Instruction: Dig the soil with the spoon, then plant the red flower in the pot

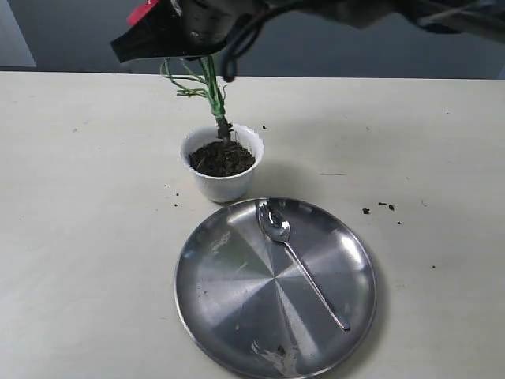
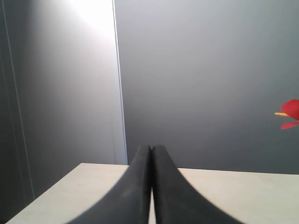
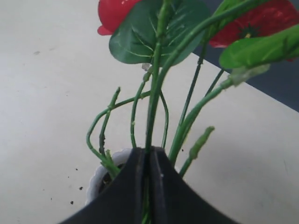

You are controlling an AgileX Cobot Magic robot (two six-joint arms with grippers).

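A small white pot with a scalloped rim stands behind the steel plate, filled with dark soil. The red flower's green stems rise upright from that soil. My right gripper is shut on one green stem above the pot; red blooms and green leaves fill that view. In the exterior view the right arm reaches across the top. The silver spoon lies on the plate. My left gripper is shut and empty, aimed at a grey wall, with a red bloom at the edge.
A large round steel plate sits in front of the pot. Crumbs of soil are scattered on the beige table to the right and left of the pot. A grey wall stands behind the table's far edge.
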